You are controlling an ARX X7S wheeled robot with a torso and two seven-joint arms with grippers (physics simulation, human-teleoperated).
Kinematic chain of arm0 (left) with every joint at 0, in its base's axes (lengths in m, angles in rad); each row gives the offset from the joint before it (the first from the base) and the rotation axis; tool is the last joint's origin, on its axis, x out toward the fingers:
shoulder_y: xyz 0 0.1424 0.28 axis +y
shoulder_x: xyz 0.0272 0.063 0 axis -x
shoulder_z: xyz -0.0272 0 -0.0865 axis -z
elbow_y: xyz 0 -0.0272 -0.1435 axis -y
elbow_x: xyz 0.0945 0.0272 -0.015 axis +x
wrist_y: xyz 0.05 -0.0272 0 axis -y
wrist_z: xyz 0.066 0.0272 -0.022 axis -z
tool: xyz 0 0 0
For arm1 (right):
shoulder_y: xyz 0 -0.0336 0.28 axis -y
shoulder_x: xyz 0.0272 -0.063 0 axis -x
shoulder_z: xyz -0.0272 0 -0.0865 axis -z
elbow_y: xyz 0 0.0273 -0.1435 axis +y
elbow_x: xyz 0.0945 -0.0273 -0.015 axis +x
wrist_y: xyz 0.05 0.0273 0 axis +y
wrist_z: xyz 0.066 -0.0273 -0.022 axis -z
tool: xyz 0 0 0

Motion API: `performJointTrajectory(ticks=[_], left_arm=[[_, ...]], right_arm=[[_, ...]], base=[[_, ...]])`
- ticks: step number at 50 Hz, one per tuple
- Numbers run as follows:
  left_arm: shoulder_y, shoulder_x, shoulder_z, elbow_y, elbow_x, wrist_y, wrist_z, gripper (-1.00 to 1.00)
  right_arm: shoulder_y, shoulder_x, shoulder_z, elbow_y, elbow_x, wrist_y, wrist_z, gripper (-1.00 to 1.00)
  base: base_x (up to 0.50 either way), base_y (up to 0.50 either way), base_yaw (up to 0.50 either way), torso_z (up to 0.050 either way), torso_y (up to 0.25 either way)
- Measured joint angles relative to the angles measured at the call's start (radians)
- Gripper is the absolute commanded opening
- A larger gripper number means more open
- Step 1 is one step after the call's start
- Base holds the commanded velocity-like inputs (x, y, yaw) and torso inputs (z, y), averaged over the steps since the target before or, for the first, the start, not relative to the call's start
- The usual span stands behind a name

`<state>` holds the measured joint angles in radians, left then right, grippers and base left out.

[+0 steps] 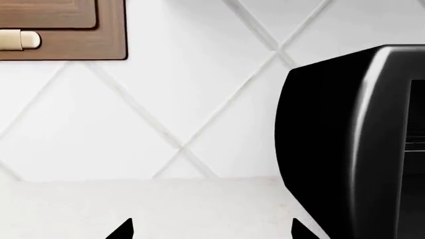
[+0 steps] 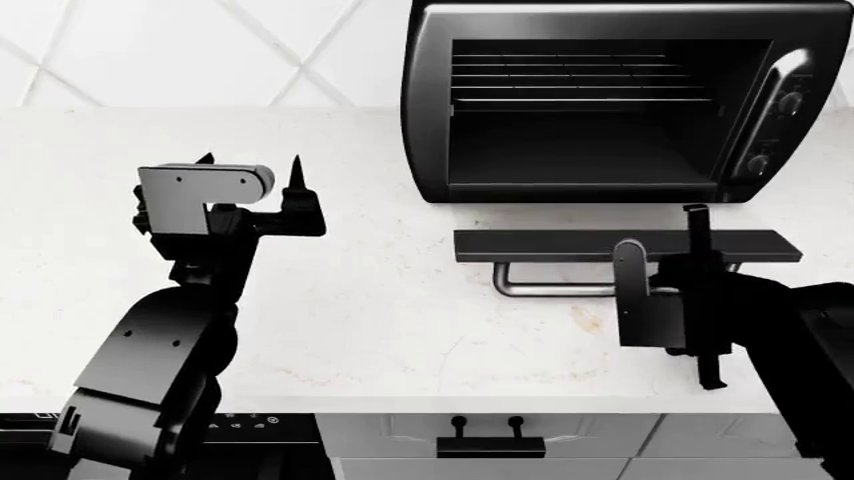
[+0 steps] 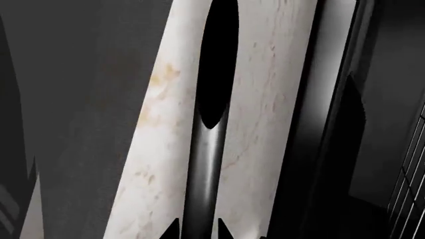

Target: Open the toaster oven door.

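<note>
Right fingers (image 2: 697,300) beside lowered toaster oven door (image 2: 627,245)

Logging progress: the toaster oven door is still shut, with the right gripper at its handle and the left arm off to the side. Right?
Not quite. The head view shows the toaster oven door folded down open, exposing the racks inside the toaster oven. The right gripper is at its handle; the left gripper is off to the side.

Glossy black toaster oven (image 2: 601,100) on counter, toaster oven door (image 2: 627,245) folded down flat
</note>
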<state>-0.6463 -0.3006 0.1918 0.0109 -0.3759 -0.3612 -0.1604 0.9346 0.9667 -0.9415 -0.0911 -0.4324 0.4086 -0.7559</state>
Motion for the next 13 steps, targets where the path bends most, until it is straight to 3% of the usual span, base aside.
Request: performJointTrajectory(ticks=[13], left_arm=[[0.003,-0.004,-0.001,0.001,-0.004,0.002,-0.005,1.0]], right_arm=[[0.044,-0.019,-0.015,0.072,0.049,-0.042,-0.049,-1.0]], base=[[0.01,0.0,0.01,0.0,0.0]])
